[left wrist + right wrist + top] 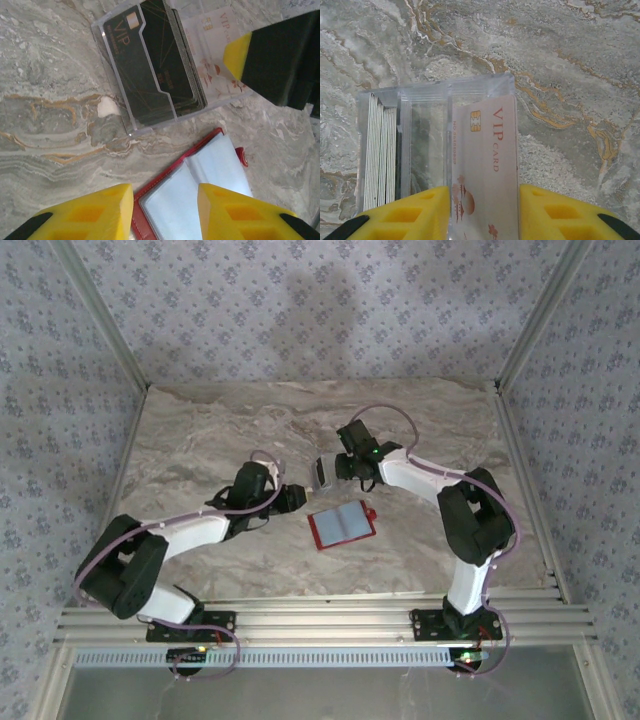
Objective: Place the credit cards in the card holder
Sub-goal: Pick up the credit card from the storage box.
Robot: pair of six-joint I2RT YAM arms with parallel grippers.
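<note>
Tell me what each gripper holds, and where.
Left gripper: nothing; jaws open over the card holder. Right gripper: its fingers flank the long edges of a pink VIP card in the clear box; a firm grip cannot be told.

Left gripper [165, 196]: fingers [95, 215] yellow, black at the rear corners. Between them lies the card holder [220, 170], with a red cover and pale grey-blue pockets.

Ahead of this gripper is a clear box [112, 80] with the dark card [155, 65]: black, thin gold lines, gold "VIP" lettering.

Right gripper [485, 200]: yellow fingers. Between them is the pale card [485, 150]: pinkish-beige, gold chip, red-brown "VIP CARD" lettering, red-brown floral motifs. To its left, the stacked card edges [380, 150] are grey-white.

Table [570, 75]: grey marble pattern, ochre veins.

Walls [300, 300]: pale blue-grey, small repeating floral print.
</note>
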